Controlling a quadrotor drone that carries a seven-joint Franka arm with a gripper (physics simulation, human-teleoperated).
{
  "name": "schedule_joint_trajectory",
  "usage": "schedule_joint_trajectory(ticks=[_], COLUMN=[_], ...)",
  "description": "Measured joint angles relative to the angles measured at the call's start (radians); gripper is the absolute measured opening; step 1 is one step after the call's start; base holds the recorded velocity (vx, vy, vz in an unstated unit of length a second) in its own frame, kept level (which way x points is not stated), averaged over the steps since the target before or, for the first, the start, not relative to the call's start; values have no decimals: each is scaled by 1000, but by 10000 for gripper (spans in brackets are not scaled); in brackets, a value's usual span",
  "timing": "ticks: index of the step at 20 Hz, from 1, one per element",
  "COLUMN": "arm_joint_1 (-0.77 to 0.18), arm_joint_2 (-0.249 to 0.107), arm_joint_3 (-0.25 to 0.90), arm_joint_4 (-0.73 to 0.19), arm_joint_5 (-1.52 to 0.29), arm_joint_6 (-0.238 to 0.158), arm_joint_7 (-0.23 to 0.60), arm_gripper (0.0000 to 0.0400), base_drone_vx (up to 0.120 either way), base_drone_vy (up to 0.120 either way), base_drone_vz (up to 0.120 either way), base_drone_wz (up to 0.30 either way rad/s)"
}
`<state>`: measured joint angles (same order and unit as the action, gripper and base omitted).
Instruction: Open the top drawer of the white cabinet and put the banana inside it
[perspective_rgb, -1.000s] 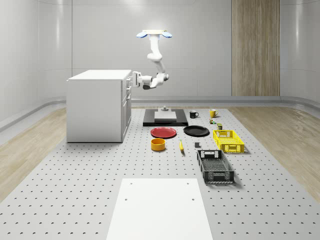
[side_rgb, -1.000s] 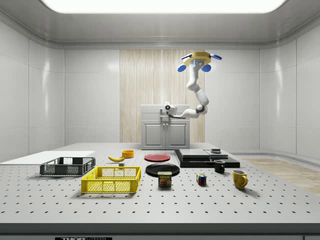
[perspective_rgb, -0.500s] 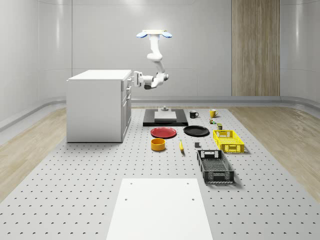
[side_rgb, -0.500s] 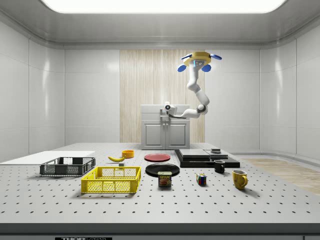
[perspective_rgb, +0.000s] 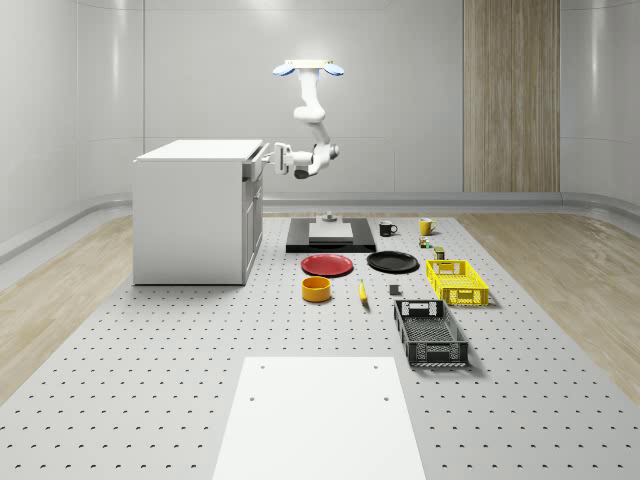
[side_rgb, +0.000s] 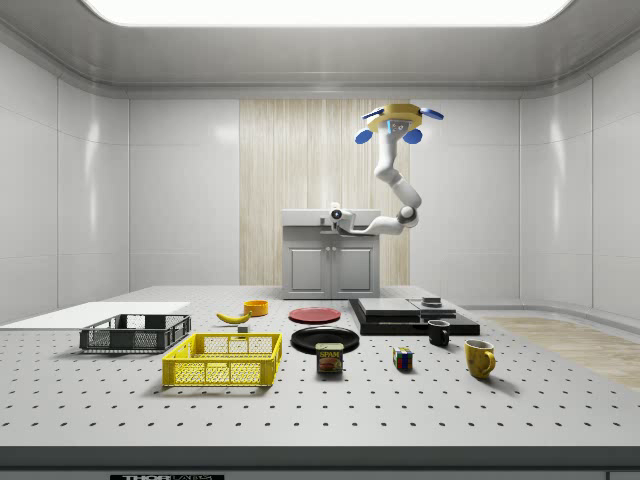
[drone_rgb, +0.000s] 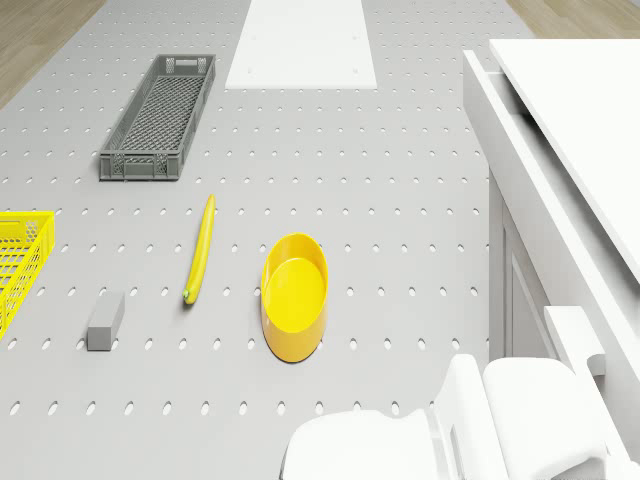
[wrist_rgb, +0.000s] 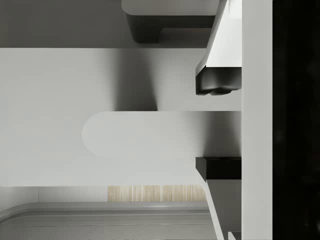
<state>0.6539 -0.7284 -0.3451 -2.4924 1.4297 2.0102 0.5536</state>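
Observation:
The white cabinet (perspective_rgb: 195, 212) stands at the whole-scene view's left, and its front faces the side view (side_rgb: 330, 262). The drone (perspective_rgb: 307, 68) hovers high, just off the cabinet's front, over the black platform (perspective_rgb: 330, 237). Its arm bends down to the gripper (perspective_rgb: 268, 154) at the cabinet's top front edge (side_rgb: 335, 213). In the wrist view the gripper (wrist_rgb: 217, 126) is open. Its dark pads (wrist_rgb: 217, 81) straddle the rounded white drawer handle (wrist_rgb: 140, 135); one pad touches it, the other stands slightly off. The banana (perspective_rgb: 362, 292) lies on the table beside a yellow bowl (drone_rgb: 294, 296), also visible (drone_rgb: 199, 250) from the drone.
On the table are a red plate (perspective_rgb: 328, 264), a black plate (perspective_rgb: 392, 262), a yellow crate (perspective_rgb: 457, 281), a grey crate (perspective_rgb: 430, 333), a small grey block (drone_rgb: 105, 320), two mugs (perspective_rgb: 388, 228), a can (side_rgb: 329, 358) and a white mat (perspective_rgb: 318, 415).
The gripper and forearm have moved slightly away from the cabinet's front, pulling its top drawer partly open. The drone, banana and other things have stayed put.

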Motion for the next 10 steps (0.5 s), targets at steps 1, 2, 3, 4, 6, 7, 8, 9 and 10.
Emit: schedule_joint_trajectory(ticks=[1, 2, 3, 4, 6, 7, 8, 9, 10], arm_joint_1=[-7, -11, -5, 3, -2, -5, -9, -17, -25], arm_joint_2=[-12, -36, -59, -63, -67, -70, -72, -55, -57], arm_joint_3=[-8, -18, -40, -61, -86, -98, -110, -134, -143], arm_joint_4=[2, 12, 13, 2, -3, -5, -6, -23, -21], arm_joint_5=[-23, -81, -122, -123, -133, -140, -148, -148, -159], arm_joint_6=[-11, -20, -21, -21, -42, -54, -65, -86, -101], arm_joint_7=[36, 79, 83, 52, 48, 48, 50, -29, -8], arm_gripper=[187, 251, 288, 248, 211, 198, 192, 186, 187], base_drone_vx=[0, 0, 0, 0, 0, 0, 0, 0, 0], base_drone_vy=[0, 0, 0, 0, 0, 0, 0, 0, 0], base_drone_vz=[0, 0, 0, 0, 0, 0, 0, 0, 0], base_drone_wz=[0, 0, 0, 0, 0, 0, 0, 0, 0])
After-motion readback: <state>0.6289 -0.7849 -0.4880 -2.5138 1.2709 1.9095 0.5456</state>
